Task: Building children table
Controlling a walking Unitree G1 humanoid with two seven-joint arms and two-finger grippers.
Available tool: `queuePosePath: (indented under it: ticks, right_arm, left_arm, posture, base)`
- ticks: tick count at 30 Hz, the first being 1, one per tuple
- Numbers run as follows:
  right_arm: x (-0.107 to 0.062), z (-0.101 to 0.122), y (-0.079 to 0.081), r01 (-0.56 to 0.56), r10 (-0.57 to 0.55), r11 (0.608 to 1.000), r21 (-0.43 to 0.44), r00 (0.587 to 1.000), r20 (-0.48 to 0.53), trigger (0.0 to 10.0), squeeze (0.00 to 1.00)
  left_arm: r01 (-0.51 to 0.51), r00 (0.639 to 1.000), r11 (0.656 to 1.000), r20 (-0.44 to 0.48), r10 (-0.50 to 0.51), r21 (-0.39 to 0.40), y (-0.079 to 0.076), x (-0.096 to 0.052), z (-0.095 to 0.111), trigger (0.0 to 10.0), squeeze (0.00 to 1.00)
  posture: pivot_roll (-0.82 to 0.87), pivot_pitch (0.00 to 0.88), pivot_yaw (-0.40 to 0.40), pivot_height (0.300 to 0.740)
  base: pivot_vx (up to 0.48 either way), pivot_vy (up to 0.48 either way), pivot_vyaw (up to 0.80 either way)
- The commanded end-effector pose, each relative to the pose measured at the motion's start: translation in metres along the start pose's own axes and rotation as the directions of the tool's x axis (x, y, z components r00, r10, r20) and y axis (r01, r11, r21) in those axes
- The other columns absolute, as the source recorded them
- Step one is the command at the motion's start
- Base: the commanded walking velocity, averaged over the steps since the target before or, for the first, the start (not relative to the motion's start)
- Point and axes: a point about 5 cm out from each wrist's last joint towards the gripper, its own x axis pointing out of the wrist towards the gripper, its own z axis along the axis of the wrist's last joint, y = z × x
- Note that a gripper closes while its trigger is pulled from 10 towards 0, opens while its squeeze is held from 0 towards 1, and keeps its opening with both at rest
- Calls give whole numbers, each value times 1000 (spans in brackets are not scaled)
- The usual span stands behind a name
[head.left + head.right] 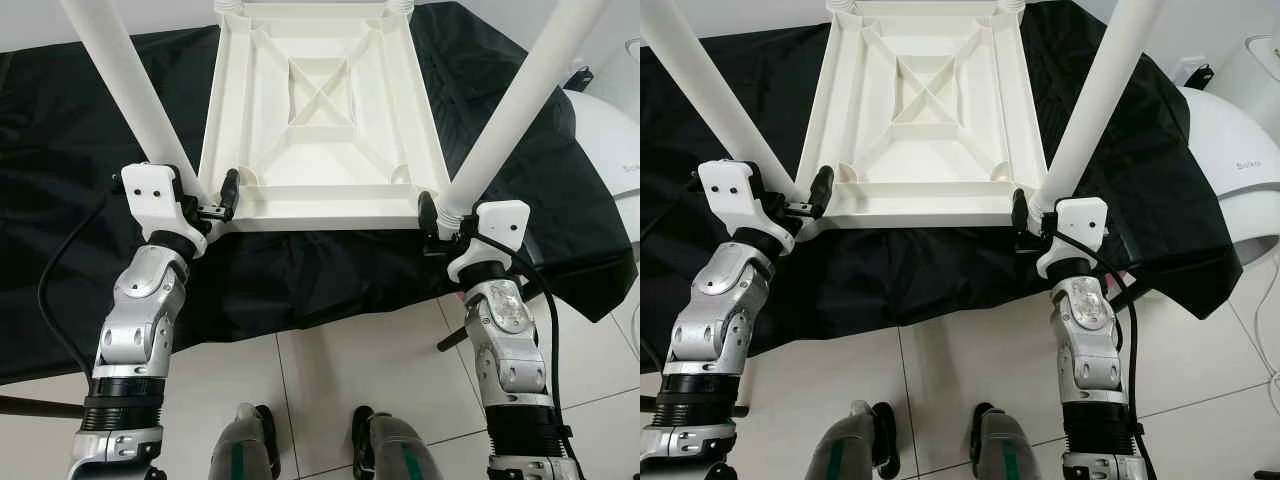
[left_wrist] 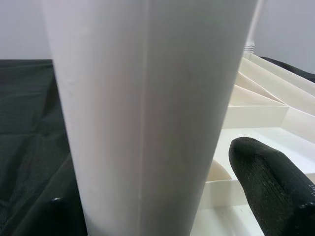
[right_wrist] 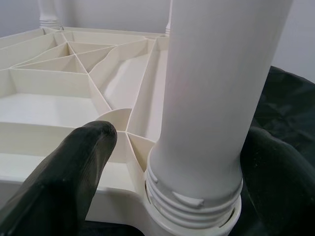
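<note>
A white plastic table top [image 1: 320, 120] lies upside down on a black cloth [image 1: 60, 150], its ribbed underside facing up. Two white legs stand in the near corners, and two more stand in the far ones. My left gripper [image 1: 205, 190] straddles the base of the near left leg [image 1: 130, 80], with one black finger [image 2: 275, 187] a small gap away from it. My right gripper [image 1: 450, 212] straddles the near right leg [image 1: 520, 100] just above its threaded collar [image 3: 192, 206]. One of its fingers [image 3: 74, 172] stands clear of the leg.
The black cloth covers a raised work table under the table top and ends just ahead of my feet [image 1: 320, 445] above pale tile [image 1: 350, 360]. A rounded white appliance [image 1: 610, 130] stands at the right. A black cable [image 1: 50, 290] loops beside my left arm.
</note>
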Motion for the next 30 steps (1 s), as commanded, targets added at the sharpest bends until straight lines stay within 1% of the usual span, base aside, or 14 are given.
queuePosePath:
  ticks: [1,2,10,11,13,16,18,21,26,30]
  right_arm:
    - [-1,-5,3,-18,18,1000,8,1000,-20,10000,0]
    - [-1,-5,2,-18,18,1000,6,1000,-19,10000,0]
    - [-3,-7,3,-20,20,1000,7,1000,-22,10000,0]
    - [-6,0,5,-26,26,999,18,1000,3,10000,0]
    - [-6,8,6,-29,29,999,24,999,29,10000,0]
    - [-5,11,5,-27,26,999,22,999,37,10000,0]
    - [-4,13,4,-26,25,999,19,999,44,10000,0]
    - [-4,12,5,-38,37,999,14,998,42,10000,0]
    - [-5,9,5,-52,51,999,10,998,31,10000,0]
    - [-4,-3,9,-72,72,997,5,997,7,10000,0]
  left_arm:
    - [-1,1000,1000,-18,1,-6,-1,-3,-4,10000,0]
    - [-1,1000,1000,-17,1,-16,-1,-3,-4,10000,0]
    - [-3,1000,1000,-17,3,-7,-2,-5,-4,10000,0]
    - [8,1000,1000,-26,-8,-6,-4,-13,-7,10000,0]
    - [11,1000,1000,-29,-11,-20,-4,-20,-8,10000,0]
    - [9,1000,1000,-30,-10,-25,-4,-23,-7,10000,0]
    - [7,999,1000,-33,-8,-26,-5,-28,-8,10000,0]
    - [9,999,1000,-38,-10,-21,-7,-32,-7,10000,0]
    - [11,999,1000,-32,-11,-18,-9,-32,-4,10000,0]
    - [17,1000,1000,-20,-18,-3,-11,-30,-1,10000,0]
  posture:
    - [-55,174,1,740]
    - [-55,174,1,740]
    - [-55,174,1,740]
    - [-63,179,4,740]
    - [-68,179,5,740]
    - [-71,178,6,740]
    - [-73,180,6,740]
    - [-73,180,6,740]
    - [-67,176,6,740]
    - [-73,163,20,740]
  base:
    - [0,0,0]
    - [0,0,0]
    - [0,0,0]
    - [0,0,0]
    - [0,0,0]
    - [0,0,0]
    - [0,0,0]
    - [0,0,0]
    - [0,0,0]
    - [0,0,0]
